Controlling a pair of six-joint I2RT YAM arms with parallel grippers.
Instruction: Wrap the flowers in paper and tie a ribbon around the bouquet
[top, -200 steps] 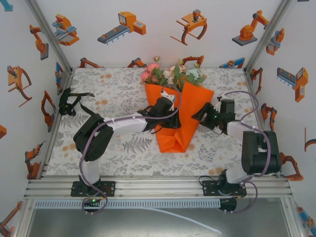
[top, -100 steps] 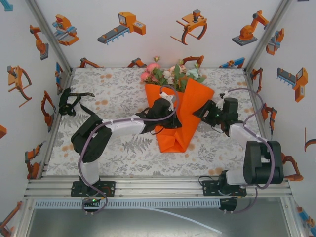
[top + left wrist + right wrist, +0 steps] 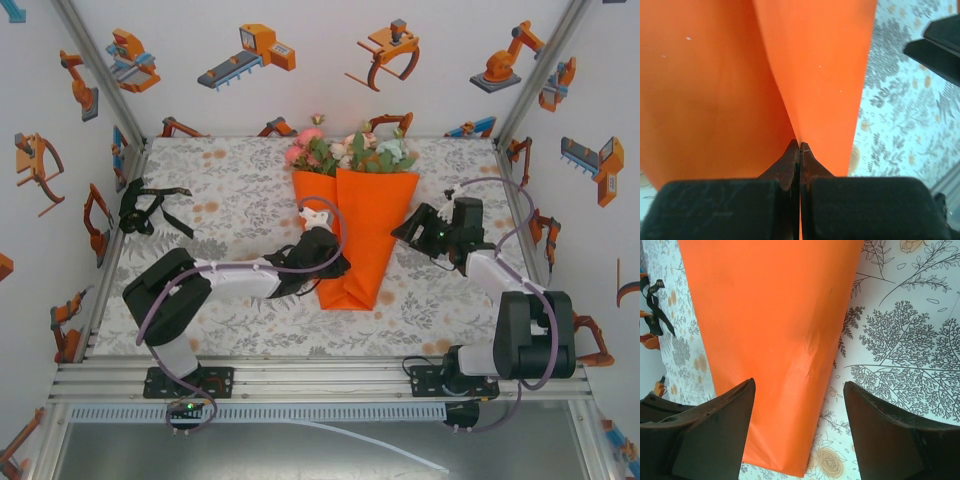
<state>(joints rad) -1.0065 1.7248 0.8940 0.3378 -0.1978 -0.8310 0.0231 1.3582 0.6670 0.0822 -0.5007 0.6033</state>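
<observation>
Drawn back toward 6 o'clock, the left hand is clamped on the edge of the paper; the right hand is held wide at its 3 o'clock. Hidden inside it are the stems of the flowers, pointed to 12 o'clock at mid tabletop.

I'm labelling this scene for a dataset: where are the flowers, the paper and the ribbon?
flowers (image 3: 345, 152): top view, on the pink and cream blooms.
paper (image 3: 376, 225): top view, middle of the right fold.
ribbon (image 3: 132, 214): top view, on the bunched black loops.
</observation>
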